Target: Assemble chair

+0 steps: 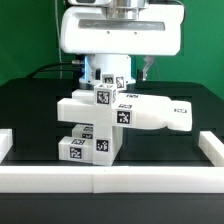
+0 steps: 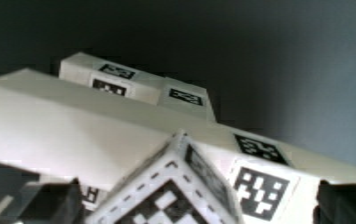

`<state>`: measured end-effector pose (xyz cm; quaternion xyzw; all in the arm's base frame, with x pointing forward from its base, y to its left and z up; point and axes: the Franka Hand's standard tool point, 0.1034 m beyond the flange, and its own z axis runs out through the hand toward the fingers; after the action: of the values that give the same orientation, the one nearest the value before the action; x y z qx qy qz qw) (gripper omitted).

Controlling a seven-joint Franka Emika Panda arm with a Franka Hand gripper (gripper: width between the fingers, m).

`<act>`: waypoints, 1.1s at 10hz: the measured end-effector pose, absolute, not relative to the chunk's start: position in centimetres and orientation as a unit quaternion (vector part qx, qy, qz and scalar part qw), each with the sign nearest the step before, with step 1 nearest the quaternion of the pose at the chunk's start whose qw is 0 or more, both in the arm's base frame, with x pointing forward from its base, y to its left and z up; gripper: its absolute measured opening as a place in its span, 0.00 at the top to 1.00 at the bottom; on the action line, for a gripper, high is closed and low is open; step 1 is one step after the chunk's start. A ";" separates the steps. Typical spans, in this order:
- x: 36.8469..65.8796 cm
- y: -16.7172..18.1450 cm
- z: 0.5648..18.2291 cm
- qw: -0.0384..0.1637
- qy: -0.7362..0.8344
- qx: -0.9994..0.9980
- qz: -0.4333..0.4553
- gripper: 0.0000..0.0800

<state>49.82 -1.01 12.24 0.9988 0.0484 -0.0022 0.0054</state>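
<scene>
Mid-table, one partly built chair (image 1: 112, 118) stands on the black table (image 1: 30, 110), approx. centre of the exterior view. Its white pieces are stacked: a flat slab (image 1: 145, 110) reaching toward 3 o'clock, and blocks piled below it at 7 o'clock. Approx. twelve black-and-white tags (image 1: 125, 115) are countable on it from outside; in the wrist view, approx. five show on the chair (image 2: 139, 125), w/ one big tagged piece close to the lens. One gripper (image 1: 120, 62) hangs at 12 o'clock just above the chair, jaws spread wide and grasping nothing. One white border rail (image 1: 110, 178) runs along the front at 6 o'clock, turning up at both ends.
</scene>
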 end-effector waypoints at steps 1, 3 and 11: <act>49.8 -1.0 12.2 0.006 0.077 0.997 -0.002 0.19; 49.8 -1.1 12.2 0.006 0.154 0.988 -0.003 0.19; 49.8 -1.5 12.2 0.009 0.258 0.966 -0.005 0.52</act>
<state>49.80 -1.49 12.23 0.9661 0.2581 -0.0053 0.0087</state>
